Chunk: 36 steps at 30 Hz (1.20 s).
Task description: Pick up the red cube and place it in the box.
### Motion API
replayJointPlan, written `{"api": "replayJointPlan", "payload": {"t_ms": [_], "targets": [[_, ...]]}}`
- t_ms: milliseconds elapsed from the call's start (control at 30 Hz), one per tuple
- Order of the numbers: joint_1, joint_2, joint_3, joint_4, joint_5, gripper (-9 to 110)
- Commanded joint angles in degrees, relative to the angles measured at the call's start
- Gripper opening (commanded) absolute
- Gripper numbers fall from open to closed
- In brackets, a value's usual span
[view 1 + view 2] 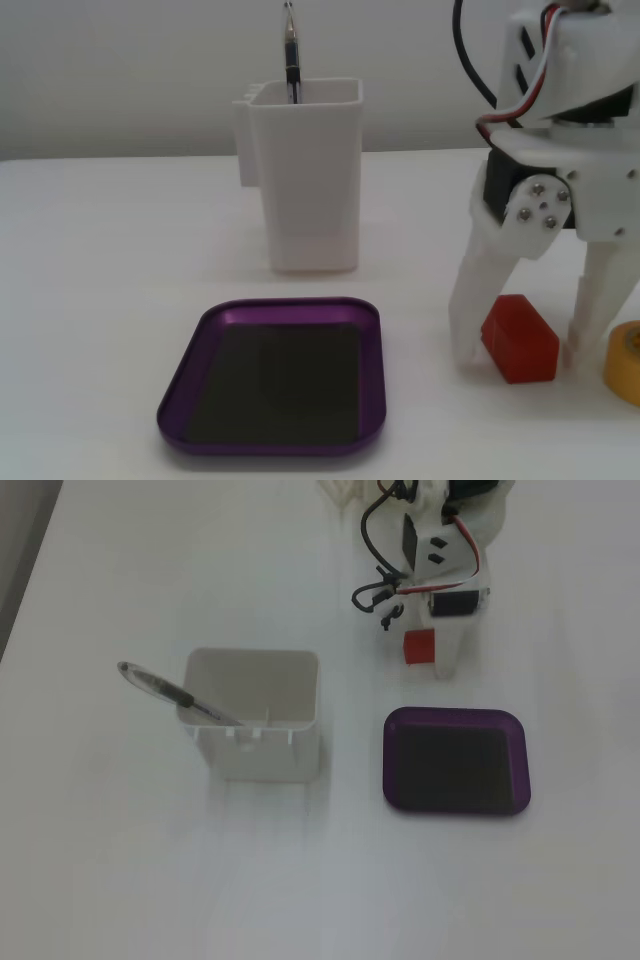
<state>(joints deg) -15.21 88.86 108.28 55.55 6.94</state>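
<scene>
The red cube [520, 338] rests on the white table at the right, between my gripper's two white fingers. My gripper [522, 352] is open, lowered to the table, and straddles the cube with a small gap on each side. In a fixed view from above, the cube [420, 646] shows beside one white finger [448, 652], with my gripper [428, 654] over it. The box, a shallow purple tray [213, 327] with a dark bottom, lies empty to the left of the cube. From above the tray [455, 716] lies just below the cube.
A tall white pen holder [305, 180] with a pen [291, 60] stands behind the tray; from above the holder [255, 742] is left of the tray. A yellow tape roll [625, 362] lies at the right edge, beside the gripper.
</scene>
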Motion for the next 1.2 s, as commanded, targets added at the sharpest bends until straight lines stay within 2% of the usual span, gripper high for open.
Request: {"api": "replayJointPlan", "payload": {"t_ms": [0,133,400,567,767,967,1167], "targets": [[0.0,0.35,0.18,-1.41,-0.44,21],[0.09,0.35,-0.18,-1.41,-0.44,20],[0.09,0.35,-0.53,-1.32,-3.25,-1],[-0.26,1.58,-1.49,-0.44,-3.25,-1],[-1.05,4.66,-15.21,7.65,-3.25,-1],[-8.09,4.66,-30.59,9.58,-3.34,-1],[-8.96,-6.33,-40.96,9.32,-3.08,-1]]}}
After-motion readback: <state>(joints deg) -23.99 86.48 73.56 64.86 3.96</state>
